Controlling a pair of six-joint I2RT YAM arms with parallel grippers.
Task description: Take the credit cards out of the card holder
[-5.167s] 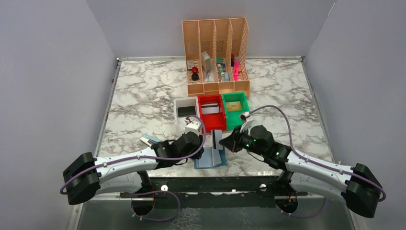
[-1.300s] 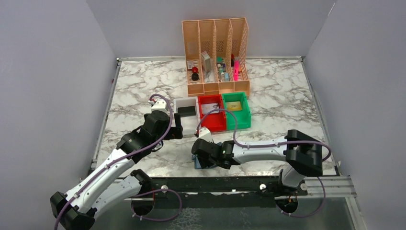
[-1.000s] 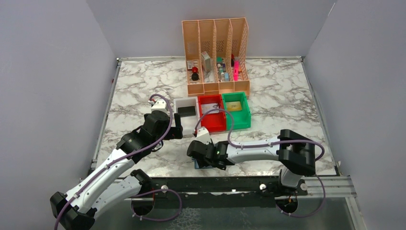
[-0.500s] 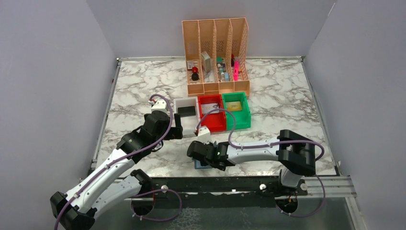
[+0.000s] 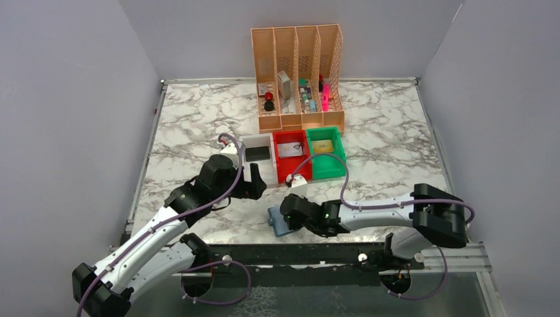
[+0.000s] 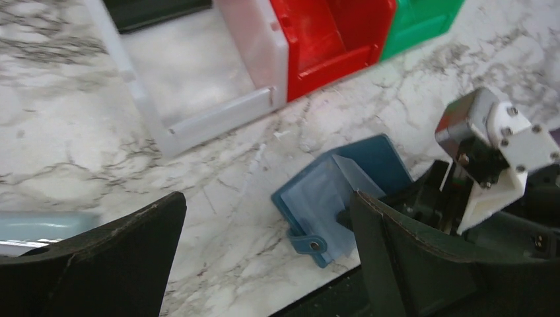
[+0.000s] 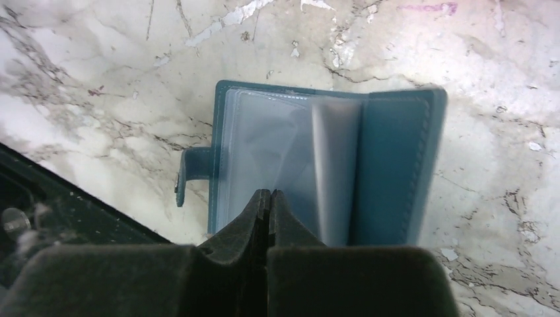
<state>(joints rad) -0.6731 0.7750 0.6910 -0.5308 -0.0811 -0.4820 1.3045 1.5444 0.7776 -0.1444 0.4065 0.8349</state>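
Starting at the right hand (image 7: 267, 198): fingers pressed flat together, tips at one edge of the card holder (image 7: 389, 165), over its clear pockets (image 7: 264, 145). Can't tell if a pocket sheet is pinched between them.

Card holder lies open on the worktop (image 5: 198, 125), close to the near edge, about mid-width. Teal cover is down and pockets face up. One clear leaf stands up along the fold, and the snap tab (image 7: 193, 165) sticks out from one side.

Left hand (image 6: 267, 195): fingers wide apart, above the worktop just in front of the white bin (image 6: 218, 115), left of the card holder and not touching it.

Behind the card holder, mid-worktop, three bins sit side by side and touching: white, red bin (image 6: 330, 66), green bin (image 6: 409, 33). A grey card (image 5: 288, 150) lies flat in the red bin and a gold card (image 5: 322, 146) flat in the green bin.

Peach mesh file organizer (image 5: 297, 66) stands upright behind the bins, toward the far edge.
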